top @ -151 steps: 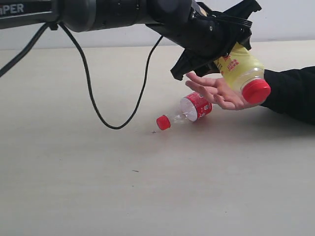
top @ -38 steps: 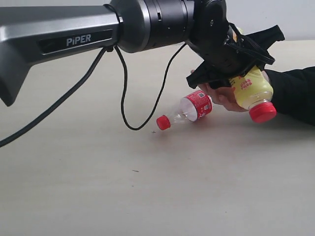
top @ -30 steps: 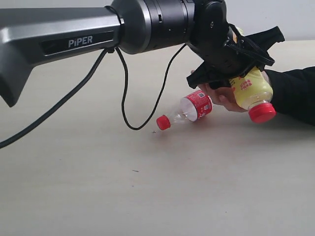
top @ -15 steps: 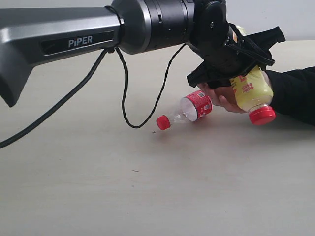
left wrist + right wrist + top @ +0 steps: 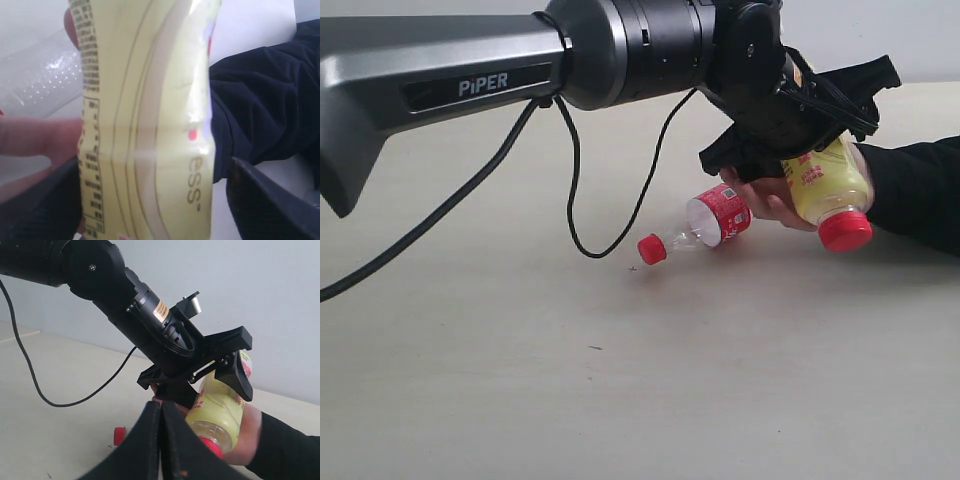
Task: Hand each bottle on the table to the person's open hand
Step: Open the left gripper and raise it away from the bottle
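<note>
Left wrist view: with left gripper (image 5: 155,200) spread apart round yellow bottle (image 5: 145,100) in hand (image 5: 767,196), back straight off, no nudging

The left arm (image 5: 380,90) is a dark grey link marked "PiPER" (image 5: 482,84) in pale letters, ending in a round black joint (image 5: 620,45). A black cable (image 5: 570,190) loops beneath it. The left hand (image 5: 800,118) is black and angular, an orange-white sticker (image 5: 161,312) behind it. The right hand (image 5: 161,407) has black tapering fingers (image 5: 149,445). The person wears a dark sleeve (image 5: 920,190).
</note>
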{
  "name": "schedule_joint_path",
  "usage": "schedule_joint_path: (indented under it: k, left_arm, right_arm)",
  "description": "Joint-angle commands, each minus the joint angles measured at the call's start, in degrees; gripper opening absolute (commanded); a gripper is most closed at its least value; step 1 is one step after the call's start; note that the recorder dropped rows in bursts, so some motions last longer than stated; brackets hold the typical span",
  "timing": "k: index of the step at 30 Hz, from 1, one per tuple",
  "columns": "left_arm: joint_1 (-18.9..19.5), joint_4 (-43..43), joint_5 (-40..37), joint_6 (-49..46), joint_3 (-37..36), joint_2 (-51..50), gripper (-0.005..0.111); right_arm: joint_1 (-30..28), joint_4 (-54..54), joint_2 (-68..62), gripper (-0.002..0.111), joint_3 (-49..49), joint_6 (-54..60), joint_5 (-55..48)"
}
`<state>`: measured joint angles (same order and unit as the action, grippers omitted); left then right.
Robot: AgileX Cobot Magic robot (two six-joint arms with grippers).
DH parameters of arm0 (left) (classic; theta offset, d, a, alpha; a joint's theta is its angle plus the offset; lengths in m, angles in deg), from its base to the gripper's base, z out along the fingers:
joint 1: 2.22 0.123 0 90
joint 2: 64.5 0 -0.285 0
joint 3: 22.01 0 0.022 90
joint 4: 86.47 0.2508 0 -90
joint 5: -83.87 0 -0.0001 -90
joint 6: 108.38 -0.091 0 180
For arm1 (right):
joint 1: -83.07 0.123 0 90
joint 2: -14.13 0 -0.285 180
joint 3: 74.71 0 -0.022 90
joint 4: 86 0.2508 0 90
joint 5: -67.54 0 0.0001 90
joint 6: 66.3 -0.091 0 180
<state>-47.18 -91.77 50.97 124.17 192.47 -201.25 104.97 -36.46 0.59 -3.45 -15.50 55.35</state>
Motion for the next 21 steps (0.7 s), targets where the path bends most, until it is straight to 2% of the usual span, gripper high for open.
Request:
schedule_joint_path:
  k: [1, 15, 18, 21]
  left_arm:
    - [-0.2, 0.3, 0.7, -1.7, 0.3, 1.8, 0.073]
    - [0.5, 0.4, -3.3, -5.7, 0.3, 9.0, 0.072]
    - [1.1, 0.4, -5.3, -6.9, 0.3, 9.8, 0.064]
    - [2.0, 0.4, -8.9, -7.5, 0.3, 11.5, 0.042]
  right_arm:
    - [0.1, 0.2, 0.3, 0.000, 0.2, 0.1, 0.5]
    - [0.1, 0.2, 0.3, 0.000, 0.2, 0.1, 0.5]
    - [0.1, 0.2, 0.3, 0.000, 0.2, 0.1, 0.5]
    - [0.1, 0.2, 0.3, 0.000, 0.2, 0.1, 0.5]
